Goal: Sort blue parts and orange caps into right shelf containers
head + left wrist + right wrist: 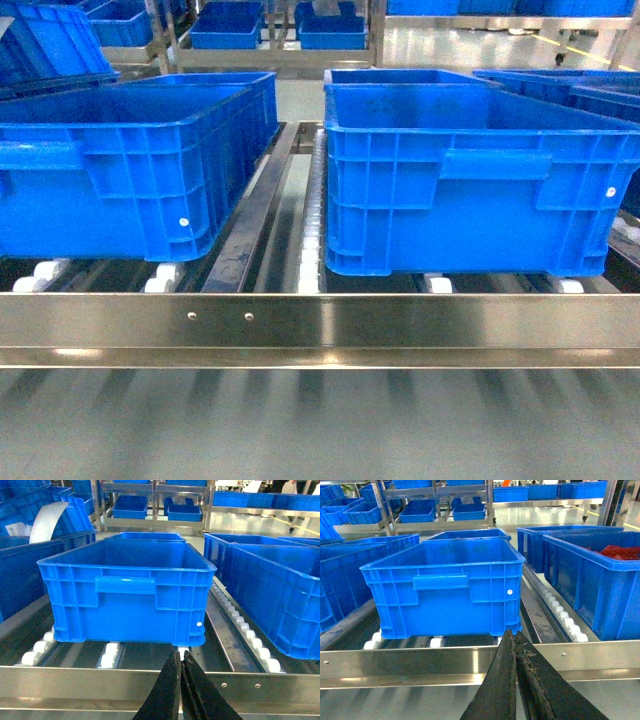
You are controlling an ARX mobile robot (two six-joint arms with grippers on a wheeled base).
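Observation:
No blue parts or orange caps show in any view. Two large blue crates stand on the shelf's roller tracks behind its steel front rail [320, 320]: the left crate [120, 170] and the right crate [470, 180]. What shows of their insides is bare. In the left wrist view my left gripper [180, 652] is shut on nothing, in front of the rail [75, 682], facing the left crate [125, 595]. My right gripper [512, 632] is likewise shut and empty, before the rail [410, 665], facing the right crate [445, 590]. Neither gripper appears in the head view.
A further blue crate [590, 580] to the right holds something red [620, 552]. White rollers [245, 630] and a dark steel divider [250, 230] run between the crates. More racks with blue crates [225, 30] stand across the aisle.

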